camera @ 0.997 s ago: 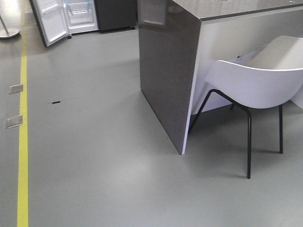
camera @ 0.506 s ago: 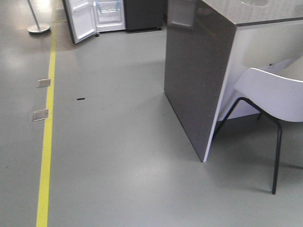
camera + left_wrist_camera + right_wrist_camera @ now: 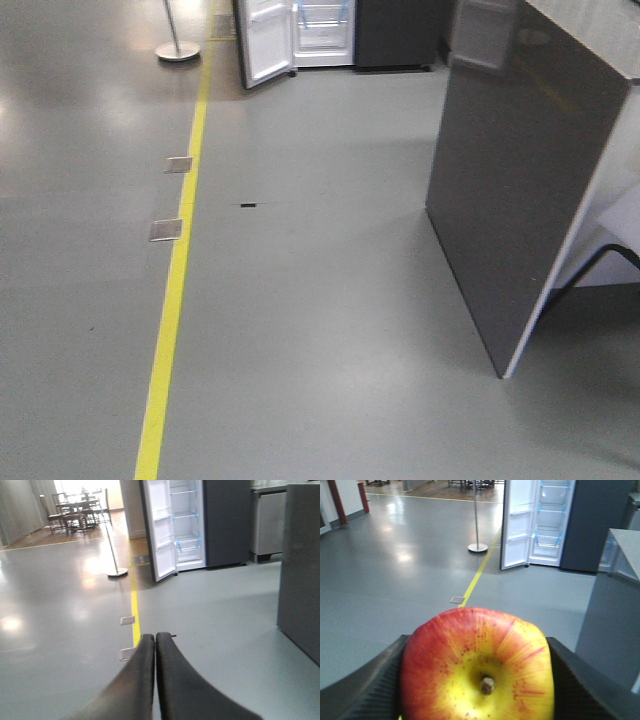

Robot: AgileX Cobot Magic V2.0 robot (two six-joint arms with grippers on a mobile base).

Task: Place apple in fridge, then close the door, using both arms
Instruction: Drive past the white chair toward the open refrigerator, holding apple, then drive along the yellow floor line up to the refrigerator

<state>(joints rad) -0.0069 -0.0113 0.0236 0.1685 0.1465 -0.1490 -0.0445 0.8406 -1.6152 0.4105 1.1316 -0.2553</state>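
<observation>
The red apple (image 3: 477,665) with a yellow patch round its stem fills the bottom of the right wrist view, clamped between the two black fingers (image 3: 375,685) of my right gripper (image 3: 477,680). My left gripper (image 3: 155,642) is shut and empty, pointing over the floor. The fridge (image 3: 325,30) stands far ahead across the floor, white inside with blue tape strips; it also shows in the left wrist view (image 3: 187,525) and the right wrist view (image 3: 550,522). Its door (image 3: 262,42) stands open to the left, also seen in the left wrist view (image 3: 157,530) and the right wrist view (image 3: 517,525).
A tall dark grey counter end panel (image 3: 520,190) stands on the right. A yellow floor line (image 3: 180,260) runs toward the fridge, with two metal floor plates (image 3: 166,229) beside it. A post on a round base (image 3: 177,48) stands left of the door. A black chair leg (image 3: 600,262) shows at the right edge.
The view has swung left: the counter and white chair slid right, the chair almost out of frame, and the fridge moved from top left toward top centre.
</observation>
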